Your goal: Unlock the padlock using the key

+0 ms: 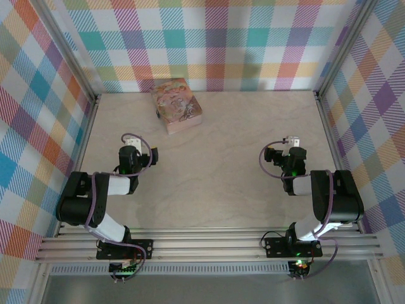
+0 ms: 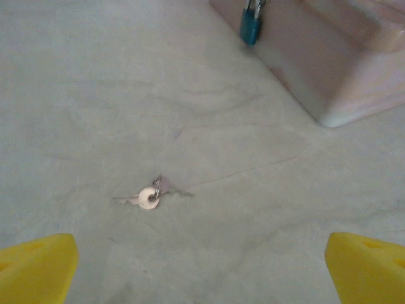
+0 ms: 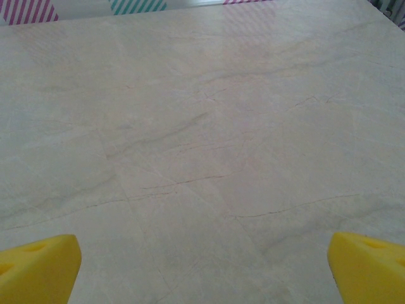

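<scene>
Pastel checked walls enclose a pale bench. The left arm at lower left and the right arm at lower right are folded, wrists aimed up-frame. The left pincer and right pincer gape wide, holding nothing. A pink tin sits top centre. In the left wrist view, the teal padlock hangs against its side at the top, and the key lies mid-frame.

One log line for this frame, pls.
left gripper: open, empty, keys ahead | right gripper: open, empty | keys: flat on table | padlock: on tin, untouched
</scene>
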